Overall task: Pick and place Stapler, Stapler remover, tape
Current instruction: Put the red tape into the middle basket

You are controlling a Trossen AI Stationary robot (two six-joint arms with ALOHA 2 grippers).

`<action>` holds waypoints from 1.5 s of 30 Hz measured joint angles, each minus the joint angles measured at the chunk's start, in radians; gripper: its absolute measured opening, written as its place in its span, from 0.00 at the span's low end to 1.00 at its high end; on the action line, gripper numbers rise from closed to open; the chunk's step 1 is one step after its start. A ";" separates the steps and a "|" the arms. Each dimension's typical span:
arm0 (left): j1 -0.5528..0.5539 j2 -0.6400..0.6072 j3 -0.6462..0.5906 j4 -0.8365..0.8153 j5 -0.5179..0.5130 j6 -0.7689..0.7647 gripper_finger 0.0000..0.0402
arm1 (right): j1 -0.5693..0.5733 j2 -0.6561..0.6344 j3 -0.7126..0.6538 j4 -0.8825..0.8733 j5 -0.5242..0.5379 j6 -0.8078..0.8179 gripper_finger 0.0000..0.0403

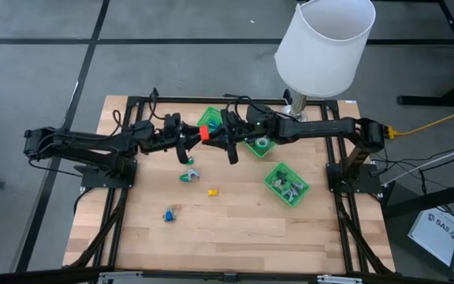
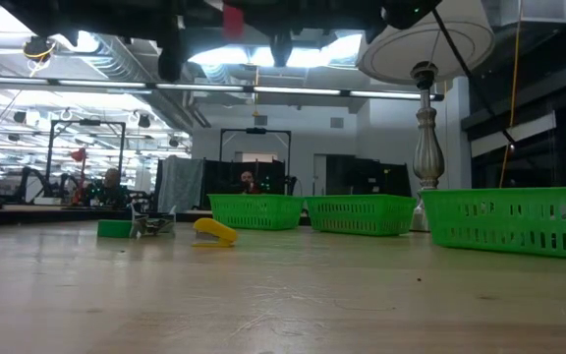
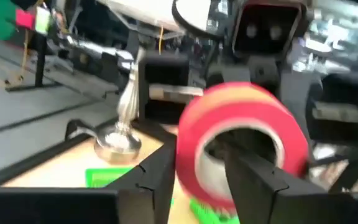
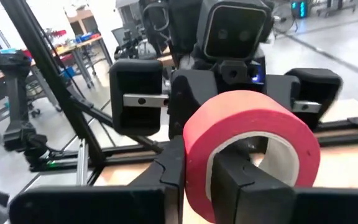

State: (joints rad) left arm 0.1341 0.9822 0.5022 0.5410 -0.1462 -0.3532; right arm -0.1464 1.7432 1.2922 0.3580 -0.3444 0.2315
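A red tape roll [image 1: 205,132] with a white core is held high over the table's far middle, between both grippers; it also shows in the low view as the red tape [image 2: 232,18]. My left gripper [image 1: 186,143] reaches it from the left and my right gripper [image 1: 228,142] from the right, facing each other. The right wrist view shows that arm's fingers closed on the roll's wall. On the table lie a green and silver item [image 1: 186,174], a small yellow stapler [image 1: 211,191] and a blue tape roll [image 1: 168,213]. My left gripper is letting go of the red roll's wall [image 3: 194,155], one finger outside the ring [image 3: 159,180] and one finger inside the core [image 3: 253,180], coming level from the table's left. The roll is lifted clear. My right gripper holds the roll's wall [image 4: 199,163] the same way, one finger outside [image 4: 166,180] and one inside the white core [image 4: 235,180], coming level from the table's right. The roll stands on edge above the table, clear of it.
Three green trays sit on the table's far and right part: one [image 1: 210,118] behind the grippers, one [image 1: 258,147] under the right arm, one [image 1: 287,184] farther right with metal items. A lamp with a white shade [image 1: 325,43] stands at the far right edge.
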 joint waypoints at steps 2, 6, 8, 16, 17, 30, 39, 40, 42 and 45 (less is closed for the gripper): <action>0.000 -0.032 0.000 -0.067 0.012 -0.004 0.36 | -0.011 -0.017 0.000 -0.045 -0.017 -0.002 0.11; -0.002 -0.126 0.000 -0.210 0.034 -0.005 0.41 | -0.043 -0.073 0.000 -0.205 -0.012 -0.032 0.11; 0.000 -0.177 0.000 -0.304 0.044 -0.005 0.43 | -0.062 -0.103 0.000 -0.295 -0.011 -0.055 0.11; 0.001 -0.360 0.000 -0.567 0.095 -0.062 0.43 | -0.147 -0.184 0.000 -0.701 0.076 -0.081 0.11; 0.001 -0.382 0.000 -0.569 0.111 -0.054 0.43 | -0.154 -0.184 0.000 -0.744 0.099 -0.074 0.11; -0.004 -0.549 0.000 -0.547 0.068 -0.052 0.43 | -0.205 -0.111 0.000 -1.051 0.187 0.010 0.12; -0.008 -0.607 -0.126 -0.314 0.306 0.199 0.43 | -0.262 -0.061 0.000 -1.050 0.131 0.023 0.13; -0.009 -0.614 -0.154 -0.276 0.303 0.189 0.43 | -0.267 -0.055 0.000 -1.052 0.127 0.022 0.13; -0.009 -0.629 -0.212 -0.204 0.295 0.165 0.43 | -0.276 -0.049 0.000 -1.049 0.125 0.022 0.13; -0.009 -0.645 -0.279 -0.113 0.274 0.131 0.43 | -0.286 -0.049 0.000 -1.047 0.123 0.018 0.13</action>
State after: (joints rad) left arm 0.1249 0.3367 0.2234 0.4284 0.1282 -0.2220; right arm -0.4323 1.6943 1.2926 -0.6890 -0.2211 0.2492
